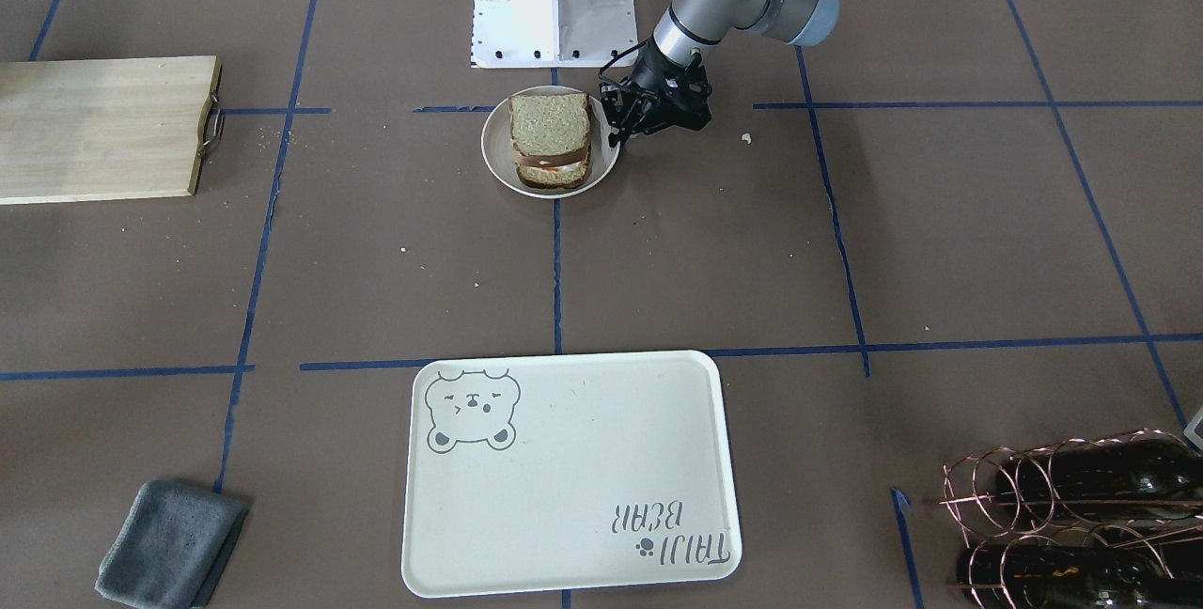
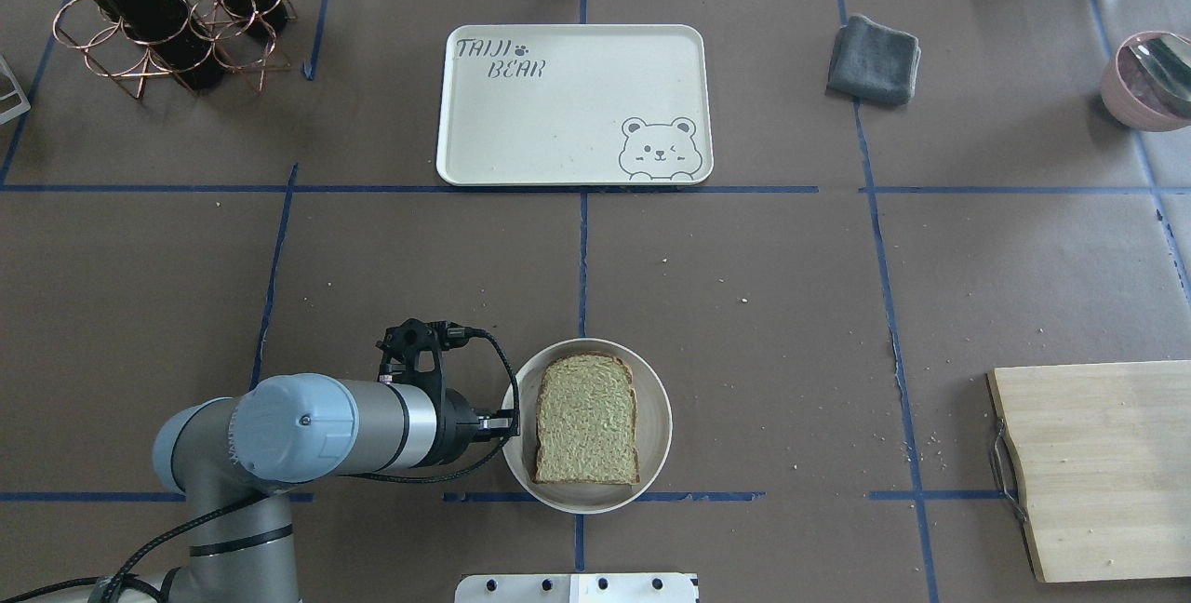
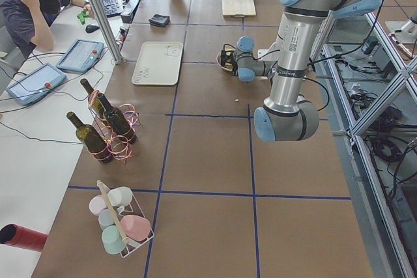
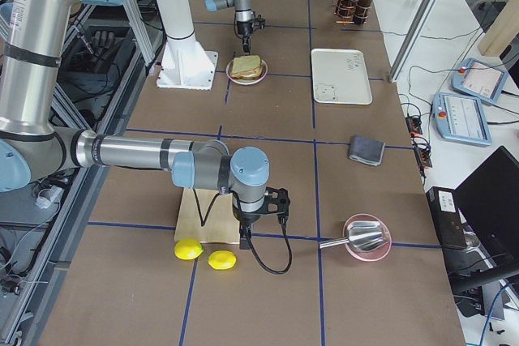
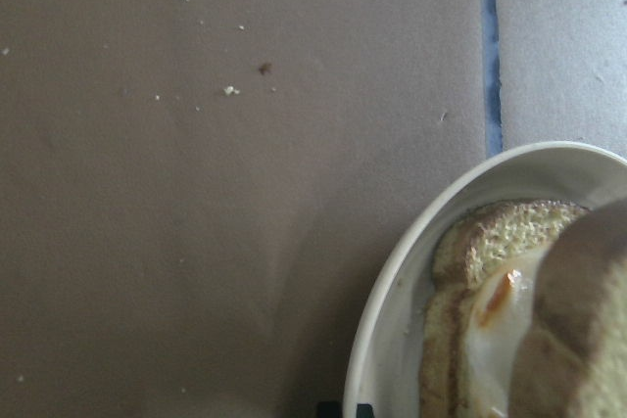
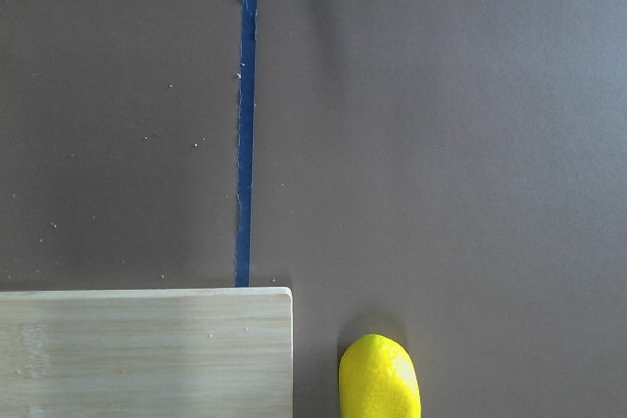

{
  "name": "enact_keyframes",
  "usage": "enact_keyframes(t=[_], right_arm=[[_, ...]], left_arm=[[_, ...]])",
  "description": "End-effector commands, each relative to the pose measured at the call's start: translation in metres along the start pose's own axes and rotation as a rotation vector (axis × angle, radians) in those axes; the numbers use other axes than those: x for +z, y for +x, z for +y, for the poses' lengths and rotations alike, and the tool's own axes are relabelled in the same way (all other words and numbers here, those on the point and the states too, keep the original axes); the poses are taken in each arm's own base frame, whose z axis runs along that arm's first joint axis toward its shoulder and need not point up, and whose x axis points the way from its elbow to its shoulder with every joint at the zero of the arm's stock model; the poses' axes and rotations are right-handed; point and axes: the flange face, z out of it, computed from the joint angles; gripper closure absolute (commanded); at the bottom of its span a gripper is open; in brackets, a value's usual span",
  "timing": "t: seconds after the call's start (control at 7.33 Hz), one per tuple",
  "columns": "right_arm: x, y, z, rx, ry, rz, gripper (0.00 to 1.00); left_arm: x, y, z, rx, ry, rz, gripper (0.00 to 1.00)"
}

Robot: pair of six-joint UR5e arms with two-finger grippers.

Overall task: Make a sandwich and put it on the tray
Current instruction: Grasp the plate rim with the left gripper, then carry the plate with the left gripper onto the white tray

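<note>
The sandwich [image 1: 551,134], two tan bread slices with a white egg between them, sits on a small round white plate [image 1: 498,163] close to the robot's base. It also shows in the overhead view [image 2: 586,417] and the left wrist view [image 5: 490,291]. My left gripper [image 1: 618,137] is low at the plate's rim [image 2: 656,398] on my left side, its fingers closed together on the rim. The cream bear tray [image 1: 564,477] lies bare at the far side of the table [image 2: 558,110]. My right gripper [image 4: 245,237] hovers by the cutting board's corner; I cannot tell if it is open.
A wooden cutting board [image 2: 1098,463] lies on my right, with two lemons [image 4: 189,249] beside it. A grey cloth [image 2: 873,60] and a pink bowl [image 2: 1149,77] are far right. A wire rack with wine bottles [image 2: 158,17] stands far left.
</note>
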Motion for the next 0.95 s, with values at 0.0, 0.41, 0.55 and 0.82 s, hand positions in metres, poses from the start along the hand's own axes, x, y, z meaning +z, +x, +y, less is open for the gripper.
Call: enact_keyframes(t=[0.0, 0.41, 0.55, 0.82], right_arm=[[0.0, 0.0, 0.0, -0.001, 0.0, 0.002, 0.0], [0.0, 0.001, 0.0, -0.002, 0.0, 0.005, 0.0], [0.001, 0.001, 0.0, -0.002, -0.001, 0.005, 0.0], [0.001, 0.001, 0.0, -0.002, -0.001, 0.005, 0.0]], left_arm=[[-0.012, 0.005, -0.011, -0.108, 0.017, 0.032, 1.0], [-0.034, 0.002, -0.059, -0.292, 0.082, 0.075, 1.0], [-0.047, -0.004, -0.089, -0.338, 0.076, 0.075, 1.0], [-0.051, -0.005, -0.17, -0.406, 0.113, 0.047, 1.0]])
